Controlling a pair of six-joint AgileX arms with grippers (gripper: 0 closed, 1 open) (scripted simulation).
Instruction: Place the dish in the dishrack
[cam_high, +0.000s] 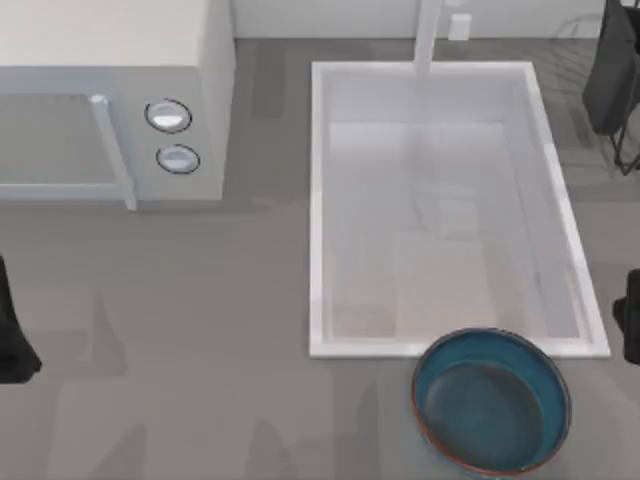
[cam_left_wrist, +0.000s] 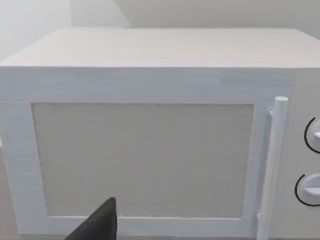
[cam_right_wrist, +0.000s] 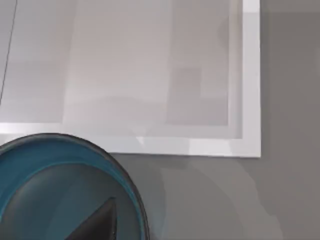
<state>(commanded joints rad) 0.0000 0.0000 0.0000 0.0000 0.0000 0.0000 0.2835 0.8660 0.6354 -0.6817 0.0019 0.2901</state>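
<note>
The dish (cam_high: 491, 402) sits on the table just in front of the sink (cam_high: 320, 200). The dishrack (cam_high: 612, 75) stands beside the sink's far right corner.

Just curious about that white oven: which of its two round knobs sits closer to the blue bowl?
The lower knob: it sits just beneath the upper knob on the microwave front, on the side towards the bowl.

There was one teal-blue dish (cam_high: 491, 402), one white sink basin (cam_high: 446, 345) with one faucet (cam_high: 428, 35), one microwave (cam_high: 110, 60) bearing two round knobs (cam_high: 168, 116) and one door handle (cam_high: 113, 150), and one dark wire dishrack (cam_high: 615, 80).
</note>
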